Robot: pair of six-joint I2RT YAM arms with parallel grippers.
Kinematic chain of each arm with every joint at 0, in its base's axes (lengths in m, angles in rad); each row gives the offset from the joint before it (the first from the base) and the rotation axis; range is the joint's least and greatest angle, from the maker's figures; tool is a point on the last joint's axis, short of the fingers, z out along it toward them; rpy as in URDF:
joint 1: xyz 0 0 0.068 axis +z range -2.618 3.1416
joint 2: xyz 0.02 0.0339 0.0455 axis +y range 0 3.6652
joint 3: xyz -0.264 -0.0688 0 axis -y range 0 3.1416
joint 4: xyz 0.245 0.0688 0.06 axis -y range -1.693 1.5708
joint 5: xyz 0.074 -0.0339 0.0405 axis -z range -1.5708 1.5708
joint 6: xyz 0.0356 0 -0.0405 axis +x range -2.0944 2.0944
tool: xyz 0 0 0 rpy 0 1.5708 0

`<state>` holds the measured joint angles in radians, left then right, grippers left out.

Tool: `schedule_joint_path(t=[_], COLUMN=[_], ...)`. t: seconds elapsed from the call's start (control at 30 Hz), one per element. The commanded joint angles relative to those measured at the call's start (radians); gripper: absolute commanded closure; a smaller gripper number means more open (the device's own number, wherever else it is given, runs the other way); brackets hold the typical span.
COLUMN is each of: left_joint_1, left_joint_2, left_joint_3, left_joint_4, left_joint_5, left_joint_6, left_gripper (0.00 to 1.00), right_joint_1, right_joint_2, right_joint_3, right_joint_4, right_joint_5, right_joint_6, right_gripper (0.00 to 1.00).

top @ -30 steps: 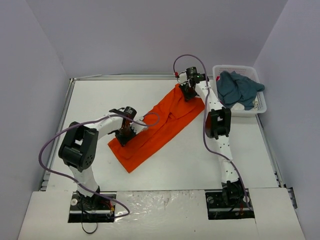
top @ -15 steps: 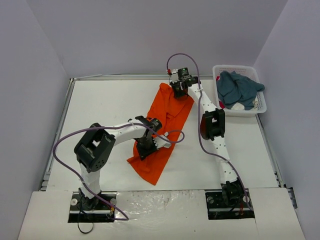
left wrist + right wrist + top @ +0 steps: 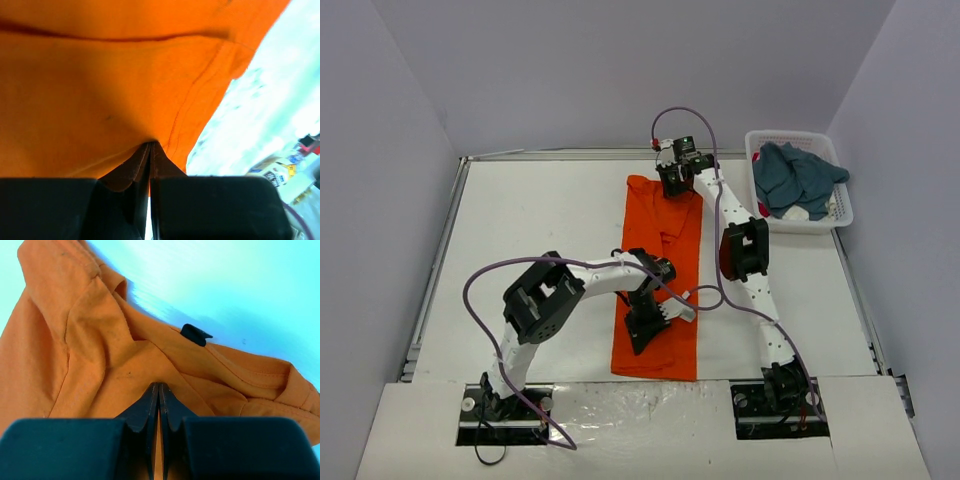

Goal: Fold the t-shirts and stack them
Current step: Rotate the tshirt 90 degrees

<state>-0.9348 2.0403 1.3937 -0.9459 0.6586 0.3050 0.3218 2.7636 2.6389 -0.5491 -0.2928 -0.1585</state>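
The two fingers of my left gripper (image 3: pixel 151 145) are pressed together with almost no gap, and a small pleat of orange cloth is caught between their tips. The same is true for my right gripper (image 3: pixel 159 386), whose fingers are closed on a fold near what looks like the collar and a shoulder seam. So both hold the orange t-shirt (image 3: pixel 660 250), each toward one end. Seen from above, the shirt lies on the table (image 3: pixel 540 230) as a long, narrow strip that runs from 12 o'clock to 6 o'clock near the middle: my right gripper has the 12 o'clock end, and my left gripper sits on the cloth close to the 6 o'clock end. I judge that the lengthwise folding of this shirt is mostly done, because no sleeve sticks out at the sides, but I cannot be sure how many layers there are. What is left for it, in my opinion, is to fold the strip across into a compact packet. The teal t-shirt (image 3: pixel 798 178) is well apart, toward 2 o'clock, crumpled inside the white basket (image 3: pixel 842 214) at the far right corner; it is not folded at all, and nothing is stacked yet. I estimate the task is less than half finished.
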Motion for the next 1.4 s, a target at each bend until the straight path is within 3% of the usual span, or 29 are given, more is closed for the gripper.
schedule_joint_path(t=[0.0,0.3,0.6,0.77,1.03,1.13,1.37], left_joint_1=[-0.041,-0.047,0.008,0.056,0.232,0.384,0.530], left_joint_2=[0.093,0.086,-0.147,-0.261,-0.425,-0.512,-0.713], left_joint_3=[0.034,0.077,0.140,0.250,0.311,0.254,0.088], left_joint_4=[0.121,0.102,-0.025,-0.083,-0.099,-0.055,0.038], left_joint_5=[0.030,0.045,0.058,0.024,0.041,0.078,-0.014], left_joint_6=[0.011,0.025,0.111,0.132,0.071,0.054,-0.016], left_gripper=[0.98,0.98,0.98,0.98,0.98,0.98,0.98], right_joint_1=[0.034,0.053,0.069,0.071,0.066,0.062,0.098], right_joint_2=[0.022,-0.002,-0.088,-0.189,-0.403,-0.513,-0.670], right_joint_3=[0.016,-0.008,-0.011,-0.033,-0.335,-0.509,-0.824], right_joint_4=[-0.003,0.001,0.057,0.080,0.086,0.077,-0.073], right_joint_5=[-0.023,0.006,0.073,0.078,0.066,0.057,-0.049], right_joint_6=[-0.006,-0.045,-0.091,-0.096,-0.133,-0.150,-0.254], right_gripper=[1.00,1.00,1.00,1.00,1.00,1.00,1.00])
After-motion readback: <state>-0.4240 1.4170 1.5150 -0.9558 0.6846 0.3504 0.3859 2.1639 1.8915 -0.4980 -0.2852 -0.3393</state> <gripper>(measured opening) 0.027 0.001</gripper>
